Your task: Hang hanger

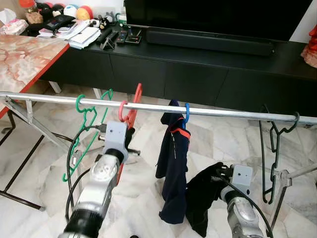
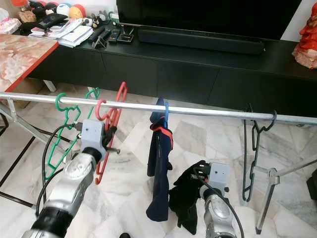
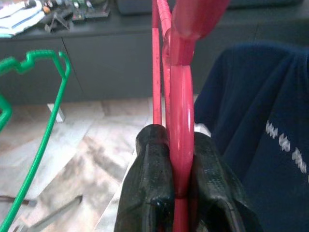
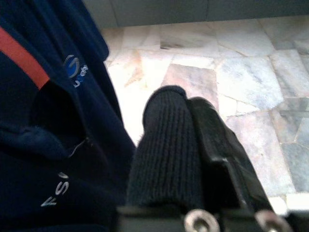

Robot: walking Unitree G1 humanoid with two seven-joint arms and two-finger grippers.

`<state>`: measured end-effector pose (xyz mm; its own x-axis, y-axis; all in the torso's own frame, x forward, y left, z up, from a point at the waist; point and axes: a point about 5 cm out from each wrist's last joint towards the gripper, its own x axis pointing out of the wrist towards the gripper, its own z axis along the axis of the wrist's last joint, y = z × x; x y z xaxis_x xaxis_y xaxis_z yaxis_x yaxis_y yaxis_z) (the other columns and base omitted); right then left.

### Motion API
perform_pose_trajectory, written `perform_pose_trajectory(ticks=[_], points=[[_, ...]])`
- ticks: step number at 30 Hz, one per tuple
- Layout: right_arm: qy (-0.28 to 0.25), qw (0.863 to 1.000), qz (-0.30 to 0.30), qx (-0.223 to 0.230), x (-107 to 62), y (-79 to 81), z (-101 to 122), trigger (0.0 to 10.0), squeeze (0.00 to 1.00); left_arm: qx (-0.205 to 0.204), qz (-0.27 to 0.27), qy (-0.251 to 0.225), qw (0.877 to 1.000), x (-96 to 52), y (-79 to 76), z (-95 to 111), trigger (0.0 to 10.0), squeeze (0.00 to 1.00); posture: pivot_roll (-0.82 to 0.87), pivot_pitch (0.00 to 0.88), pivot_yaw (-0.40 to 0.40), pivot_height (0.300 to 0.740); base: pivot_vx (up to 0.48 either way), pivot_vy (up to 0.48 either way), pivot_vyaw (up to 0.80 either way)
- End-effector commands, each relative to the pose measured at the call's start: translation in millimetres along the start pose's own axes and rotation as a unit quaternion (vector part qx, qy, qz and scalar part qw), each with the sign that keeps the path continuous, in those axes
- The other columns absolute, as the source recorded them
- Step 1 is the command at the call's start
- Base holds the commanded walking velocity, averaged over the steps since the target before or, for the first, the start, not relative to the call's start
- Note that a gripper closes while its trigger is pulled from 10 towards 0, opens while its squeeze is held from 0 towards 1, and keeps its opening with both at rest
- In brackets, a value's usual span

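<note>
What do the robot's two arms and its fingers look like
Both arms are silver metal cylinders ending in grey box-shaped wrist housings, with black cables looping alongside. The left gripper has thick, glossy black fingers. The right gripper has one finger showing, the same black.

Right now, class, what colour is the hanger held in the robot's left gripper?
Red. The red hanger shows best in the left wrist view, clamped by the left gripper.

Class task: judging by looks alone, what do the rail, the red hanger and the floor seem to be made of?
Rail: likely metal, a silvery tube with a bright sheen.
Red hanger: probably plastic, smooth, glossy and evenly coloured, clamped in the left end effector.
Floor: seemingly polished marble or marble-look tile, pale with grey veining and reflections.
</note>
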<state>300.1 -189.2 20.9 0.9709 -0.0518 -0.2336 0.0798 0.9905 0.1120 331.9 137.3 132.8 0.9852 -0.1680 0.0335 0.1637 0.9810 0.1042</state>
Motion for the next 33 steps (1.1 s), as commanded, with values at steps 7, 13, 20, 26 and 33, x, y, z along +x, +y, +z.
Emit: perform_pose_trajectory(ticks=[7,13,20,26,33], points=[[0.014,1.0,-0.008,0.002,-5.7,-3.6,-10.0,10.0,0.0,0.015,-0.015,0.03,0.999,-32.7,4.2,-17.6,5.6,0.0,-0.04,0.165,0.013,0.74,0.0,0.0,0.0],[0.015,1.0,-0.009,0.004,-6.3,-3.1,-11.2,10.0,0.0,0.008,-0.004,0.072,0.997,-48.0,11.4,-39.9,10.0,0.0,-0.04,0.157,0.019,0.74,0.0,0.0,0.0],[0.035,0.999,-0.017,0.016,-9.6,-4.2,-19.0,10.0,0.0,0.028,0.009,0.126,0.992,-55.0,20.5,-65.2,10.0,0.0,-0.04,0.159,0.02,0.74,0.0,0.0,0.0],[0.054,0.998,-0.028,0.016,-16.5,-9.2,-29.7,10.0,0.0,0.043,-0.022,0.193,0.98,-66.6,26.0,-98.1,10.0,0.0,-0.04,0.174,0.021,0.74,0.0,0.0,0.0],[0.04,0.998,-0.038,0.018,-16.7,-10.7,-26.9,10.0,0.0,0.064,-0.004,0.288,0.956,-88.1,39.9,-137.1,10.0,0.0,-0.04,0.185,0.024,0.74,0.0,0.0,0.0]])
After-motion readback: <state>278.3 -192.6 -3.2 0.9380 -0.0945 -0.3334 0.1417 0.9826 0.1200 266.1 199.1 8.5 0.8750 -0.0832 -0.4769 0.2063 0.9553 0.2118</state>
